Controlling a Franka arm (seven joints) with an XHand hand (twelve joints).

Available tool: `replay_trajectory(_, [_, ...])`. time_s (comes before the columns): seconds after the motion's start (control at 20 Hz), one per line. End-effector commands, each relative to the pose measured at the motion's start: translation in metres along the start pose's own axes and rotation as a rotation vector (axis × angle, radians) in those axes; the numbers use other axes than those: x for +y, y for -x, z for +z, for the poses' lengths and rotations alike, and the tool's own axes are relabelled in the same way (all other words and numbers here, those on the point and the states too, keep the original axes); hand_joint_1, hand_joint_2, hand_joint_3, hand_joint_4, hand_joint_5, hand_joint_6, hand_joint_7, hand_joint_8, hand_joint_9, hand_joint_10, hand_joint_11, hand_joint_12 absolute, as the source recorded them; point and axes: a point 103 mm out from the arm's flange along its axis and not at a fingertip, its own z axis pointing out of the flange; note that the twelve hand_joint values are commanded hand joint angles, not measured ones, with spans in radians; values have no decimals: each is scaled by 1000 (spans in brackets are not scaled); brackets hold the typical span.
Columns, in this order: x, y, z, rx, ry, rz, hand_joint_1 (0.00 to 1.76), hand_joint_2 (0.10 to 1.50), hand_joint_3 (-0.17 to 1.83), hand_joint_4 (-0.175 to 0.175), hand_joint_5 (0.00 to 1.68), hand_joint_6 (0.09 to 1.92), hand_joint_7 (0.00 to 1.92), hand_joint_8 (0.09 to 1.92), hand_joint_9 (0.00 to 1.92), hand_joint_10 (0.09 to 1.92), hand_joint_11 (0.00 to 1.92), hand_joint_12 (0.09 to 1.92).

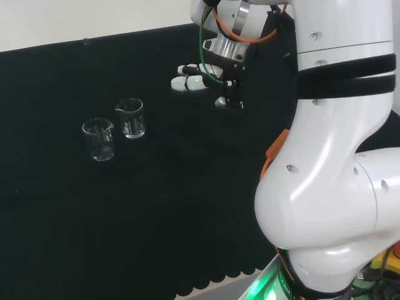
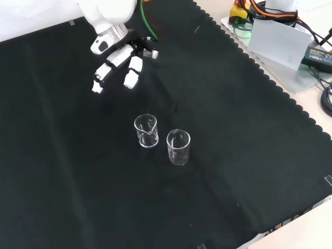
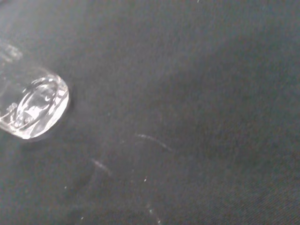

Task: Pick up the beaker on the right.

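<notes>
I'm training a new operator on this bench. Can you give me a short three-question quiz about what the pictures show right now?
1. True or false: the hand is already holding a beaker.
2. How many clear beakers stand on the black cloth?
A) one B) two C) three
3. In the front view, do the two beakers touch each other or stand apart?

Key:
1. False. The hand hangs above the cloth with its fingers relaxed, clear of both beakers.
2. B. There is a spouted beaker and a second beaker beside it; the head view shows them at and.
3. Apart, with a narrow strip of cloth between them.
</notes>
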Motion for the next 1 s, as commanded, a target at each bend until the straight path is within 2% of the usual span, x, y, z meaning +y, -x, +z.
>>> replay_trajectory(0.05, [2, -4, 11, 71, 26, -59, 287, 973, 114, -14, 149, 87, 103, 426, 166, 572, 0, 815])
replay_trajectory(0.15, [2, -6, 16, 93, 0, -86, 396, 945, 104, -25, 198, 87, 152, 454, 201, 577, 0, 884])
replay_trajectory(0.25, [2, -8, 20, 101, -1, -105, 536, 922, 96, -28, 212, 87, 159, 462, 212, 576, 0, 915])
replay_trajectory(0.35, [5, -16, 28, 92, -13, -141, 694, 881, 87, -33, 211, 87, 167, 471, 225, 575, 0, 936])
replay_trajectory(0.45, [5, -19, 33, 123, -19, -170, 776, 767, 265, -40, 201, 87, 165, 491, 239, 560, 0, 954])
replay_trajectory(0.55, [5, -21, 36, 155, -8, -195, 798, 626, 531, -43, 192, 87, 159, 509, 242, 554, 0, 961])
replay_trajectory(0.65, [8, -24, 40, 169, -12, -211, 801, 557, 662, -43, 194, 87, 156, 521, 241, 558, 0, 962])
replay_trajectory(1.0, [21, -37, 49, 220, -31, -292, 775, 522, 703, -41, 209, 87, 176, 535, 249, 566, 0, 970])
